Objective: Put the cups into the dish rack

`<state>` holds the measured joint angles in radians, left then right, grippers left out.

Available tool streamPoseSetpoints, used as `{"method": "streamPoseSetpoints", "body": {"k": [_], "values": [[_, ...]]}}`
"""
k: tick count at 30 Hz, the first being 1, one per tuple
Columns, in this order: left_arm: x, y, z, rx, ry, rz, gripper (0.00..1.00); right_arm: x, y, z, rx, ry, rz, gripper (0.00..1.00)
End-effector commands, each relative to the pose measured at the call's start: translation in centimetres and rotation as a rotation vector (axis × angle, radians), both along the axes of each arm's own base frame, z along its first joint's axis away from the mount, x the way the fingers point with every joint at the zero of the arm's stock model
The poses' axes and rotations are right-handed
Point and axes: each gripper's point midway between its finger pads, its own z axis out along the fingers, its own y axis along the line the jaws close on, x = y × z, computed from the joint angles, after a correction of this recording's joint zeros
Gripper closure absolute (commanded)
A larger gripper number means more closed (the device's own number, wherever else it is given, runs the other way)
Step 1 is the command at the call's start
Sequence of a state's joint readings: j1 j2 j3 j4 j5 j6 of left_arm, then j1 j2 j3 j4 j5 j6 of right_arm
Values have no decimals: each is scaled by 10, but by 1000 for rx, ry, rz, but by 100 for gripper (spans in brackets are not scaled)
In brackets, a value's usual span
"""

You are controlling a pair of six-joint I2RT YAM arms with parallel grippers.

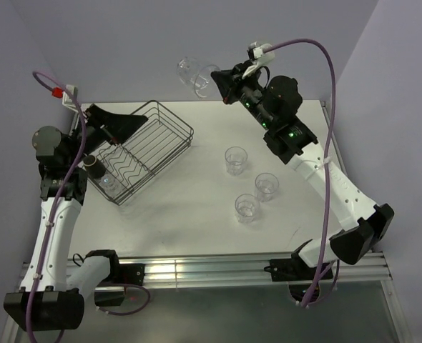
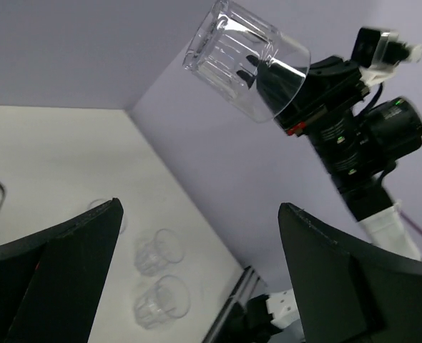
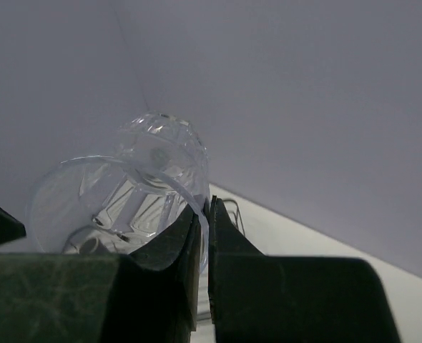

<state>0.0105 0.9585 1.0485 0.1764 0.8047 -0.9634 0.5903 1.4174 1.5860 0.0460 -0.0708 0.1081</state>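
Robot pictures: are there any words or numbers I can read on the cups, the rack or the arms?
None: no words, numbers or signs can be read in any view.
The held cup: plain clear glass, no print.
The dish rack: bare black wire, no label.
The red spot behind that cup: too small to tell whether it carries text.

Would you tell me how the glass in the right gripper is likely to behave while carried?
The glass is probably slippery: its glossy clear wall is pinched only at the rim by the right gripper. Held sideways, it may swivel or drop. It looks stiff but likely breakable.
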Motion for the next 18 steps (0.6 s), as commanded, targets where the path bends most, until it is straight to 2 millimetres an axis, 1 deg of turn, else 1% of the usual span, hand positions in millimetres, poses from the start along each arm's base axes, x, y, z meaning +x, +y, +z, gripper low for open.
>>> {"method": "streamPoseSetpoints", "body": {"k": [1, 2, 3, 4, 5, 6, 7, 8, 10, 11, 18], "values": [[-36, -7, 56, -219, -106, -124, 1, -36, -3, 83, 233, -256, 48, 100], [-39, -6, 61, -265, -89, -138, 1, -41, 4, 76, 245, -248, 70, 100], [-40, -3, 68, -299, -121, -129, 1, -48, 4, 83, 281, -276, 87, 100], [-39, -2, 71, -323, -117, -126, 1, -58, 3, 88, 305, -295, 111, 100], [-37, 0, 73, -363, -79, -133, 1, -61, 8, 77, 312, -286, 132, 100], [-35, 0, 75, -380, -77, -131, 1, -71, 8, 86, 351, -330, 157, 100], [-34, 1, 77, -387, -77, -133, 1, -81, 10, 88, 361, -344, 193, 100], [-33, 1, 79, -397, -79, -136, 1, -85, 15, 82, 374, -327, 226, 100], [-35, 1, 84, -400, -100, -144, 1, -94, 23, 81, 384, -310, 277, 100], [-39, -5, 86, -402, -96, -173, 1, -97, 26, 78, 384, -301, 298, 100], [-44, -15, 82, -380, -69, -220, 1, -125, 44, 76, 390, -312, 413, 100]]}}
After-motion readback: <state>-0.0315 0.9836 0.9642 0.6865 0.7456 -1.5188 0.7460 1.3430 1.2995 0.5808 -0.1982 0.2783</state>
